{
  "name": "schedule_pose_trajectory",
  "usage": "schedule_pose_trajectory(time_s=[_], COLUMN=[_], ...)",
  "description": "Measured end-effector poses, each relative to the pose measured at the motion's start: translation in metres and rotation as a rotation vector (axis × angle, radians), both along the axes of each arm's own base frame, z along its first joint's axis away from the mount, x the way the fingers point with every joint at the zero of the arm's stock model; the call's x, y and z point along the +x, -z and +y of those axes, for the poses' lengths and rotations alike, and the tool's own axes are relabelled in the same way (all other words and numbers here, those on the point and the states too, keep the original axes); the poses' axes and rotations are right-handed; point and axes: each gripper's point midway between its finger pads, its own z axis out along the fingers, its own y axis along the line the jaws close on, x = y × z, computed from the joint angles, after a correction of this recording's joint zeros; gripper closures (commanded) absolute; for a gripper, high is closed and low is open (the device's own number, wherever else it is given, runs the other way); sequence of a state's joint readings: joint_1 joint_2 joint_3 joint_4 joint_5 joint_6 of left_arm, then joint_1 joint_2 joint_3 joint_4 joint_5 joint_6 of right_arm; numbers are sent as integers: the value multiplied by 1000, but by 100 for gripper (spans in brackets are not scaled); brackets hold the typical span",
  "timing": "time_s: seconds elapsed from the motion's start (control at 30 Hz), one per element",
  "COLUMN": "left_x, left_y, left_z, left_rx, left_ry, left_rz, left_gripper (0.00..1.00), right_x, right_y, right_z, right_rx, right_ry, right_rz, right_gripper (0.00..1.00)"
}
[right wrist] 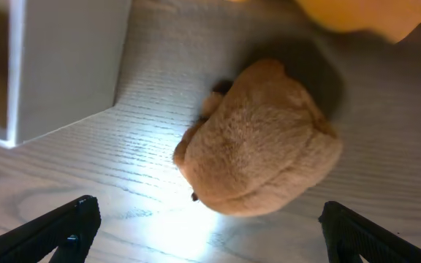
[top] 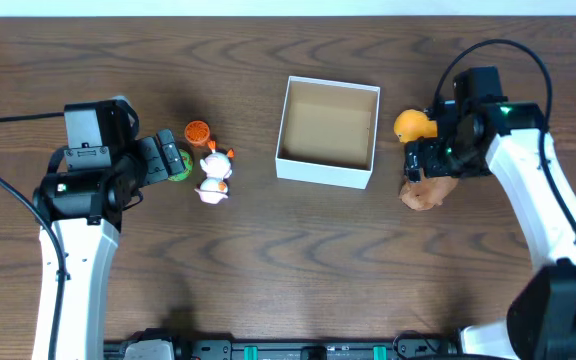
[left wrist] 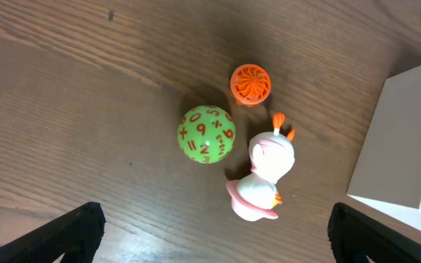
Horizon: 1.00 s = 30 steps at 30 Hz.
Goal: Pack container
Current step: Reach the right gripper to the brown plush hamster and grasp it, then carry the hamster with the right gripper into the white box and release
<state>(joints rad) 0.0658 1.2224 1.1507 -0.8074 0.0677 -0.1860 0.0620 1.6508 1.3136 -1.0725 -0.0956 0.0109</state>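
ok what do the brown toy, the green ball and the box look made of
Brown toy: plush fabric, apparently; fuzzy nap, soft rounded shape. Green ball: likely hard plastic, smooth with a slight sheen, orange printed numbers. Box: cardboard by its look, matte white walls, brown inside.

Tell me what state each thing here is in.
container: open, empty
green ball: on table, unheld
orange round toy: on table, unheld
white chick toy: on table, unheld
brown plush: on table, unheld
yellow toy: on table, unheld
left tool: open, empty
right tool: open, empty
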Motion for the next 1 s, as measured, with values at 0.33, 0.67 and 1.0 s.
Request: schedule_pose_trajectory(time_s=[0.33, 0.67, 1.0], left_x=[0, 0, 0], left_y=[0, 0, 0], left_z=[0, 0, 0], left_rx=[0, 0, 0], left_ry=[0, 0, 1], left_rz=[0, 0, 0], left_gripper=[2, 2, 2], right_x=[0, -7, -2], right_y=[42, 108, 109], right_z=[-26, -22, -28], right_rx=[-94, -87, -127], right_ry=[140, 140, 193], right_rz=[126, 303, 295], right_gripper=[1, 20, 80])
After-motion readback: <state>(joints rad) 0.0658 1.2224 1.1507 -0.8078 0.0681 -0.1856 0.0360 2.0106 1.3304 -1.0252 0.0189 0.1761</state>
